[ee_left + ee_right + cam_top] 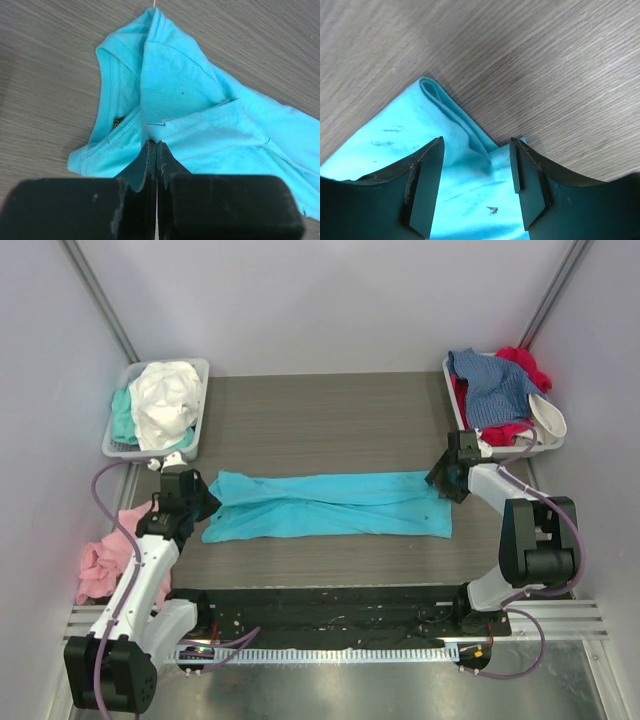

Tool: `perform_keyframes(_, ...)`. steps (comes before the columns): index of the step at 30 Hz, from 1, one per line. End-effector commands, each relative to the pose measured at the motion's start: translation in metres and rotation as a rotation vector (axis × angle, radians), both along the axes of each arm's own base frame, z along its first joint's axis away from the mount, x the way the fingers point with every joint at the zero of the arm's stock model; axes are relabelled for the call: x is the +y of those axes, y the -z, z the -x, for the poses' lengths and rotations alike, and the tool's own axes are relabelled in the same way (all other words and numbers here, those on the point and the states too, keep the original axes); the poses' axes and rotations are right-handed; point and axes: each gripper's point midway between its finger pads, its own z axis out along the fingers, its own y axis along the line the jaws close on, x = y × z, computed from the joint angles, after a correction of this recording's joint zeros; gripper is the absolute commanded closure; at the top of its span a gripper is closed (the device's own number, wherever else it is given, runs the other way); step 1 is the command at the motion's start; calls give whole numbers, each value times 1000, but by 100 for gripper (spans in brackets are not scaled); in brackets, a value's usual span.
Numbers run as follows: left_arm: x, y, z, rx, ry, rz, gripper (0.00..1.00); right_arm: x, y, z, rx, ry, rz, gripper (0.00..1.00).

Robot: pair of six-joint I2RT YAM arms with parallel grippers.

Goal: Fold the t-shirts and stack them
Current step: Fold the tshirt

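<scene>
A bright turquoise t-shirt [330,505] lies folded lengthwise into a long strip across the middle of the wooden table. My left gripper [210,502] is at its left, collar end. In the left wrist view the gripper [156,144] is shut on a pinched fold of the turquoise cloth [190,95] just below the neck opening. My right gripper [441,483] hovers over the strip's right end. The right wrist view shows this gripper [477,152] open, with its fingers either side of the cloth's folded corner [455,117] and nothing held.
A pale grey tray [118,450] at the back left holds a white shirt [165,400] over a mint one. Another tray [449,375] at the back right holds denim-blue [492,388], red and white shirts. A pink shirt [108,555] lies bunched beside the left arm.
</scene>
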Motion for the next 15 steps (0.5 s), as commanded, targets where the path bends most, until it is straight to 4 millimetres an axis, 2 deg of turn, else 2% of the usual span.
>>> perform_keyframes(1,8,-4,6,-23,-60,1,100,-4,-25,-11,-91,24,9,37)
perform_keyframes(11,11,6,19,-15,-102,19,99,-9,-40,-12,-126,25,40,38)
perform_keyframes(15,10,12,22,0,-111,34,91,-8,-39,-12,-121,20,33,38)
